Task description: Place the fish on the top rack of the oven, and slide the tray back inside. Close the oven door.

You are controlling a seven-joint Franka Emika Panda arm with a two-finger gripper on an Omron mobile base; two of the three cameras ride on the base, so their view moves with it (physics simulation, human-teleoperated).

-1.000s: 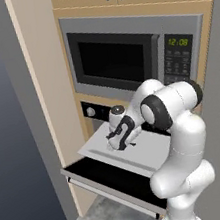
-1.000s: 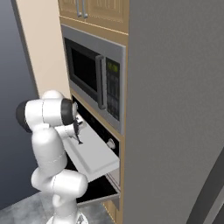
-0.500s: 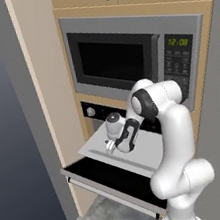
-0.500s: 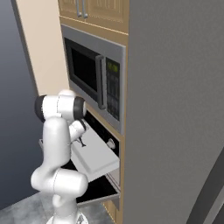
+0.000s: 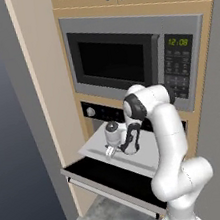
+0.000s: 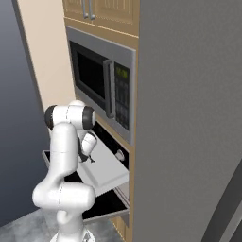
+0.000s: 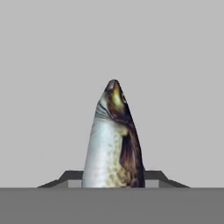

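**Fish held low over the pulled-out rack**

The oven door (image 5: 111, 182) lies folded down flat, and the top rack (image 5: 139, 152) has been drawn out above it, which is why the arm can reach in from the front without going into the cavity. The gripper (image 5: 110, 151) points down at the left part of that pale sheet, just below the black control strip. From the hand view, the fish (image 7: 114, 140) stands straight out between the fingers (image 7: 70, 177), head away from the hand, with the plain grey rack surface behind it; the fingers are clamped on the thick of its body, well apart. Held that way, the fish can be laid down lengthwise on the sheet. I judge the placing step is at hand: the fish is not yet lying free, the rack remains out, and the door open.
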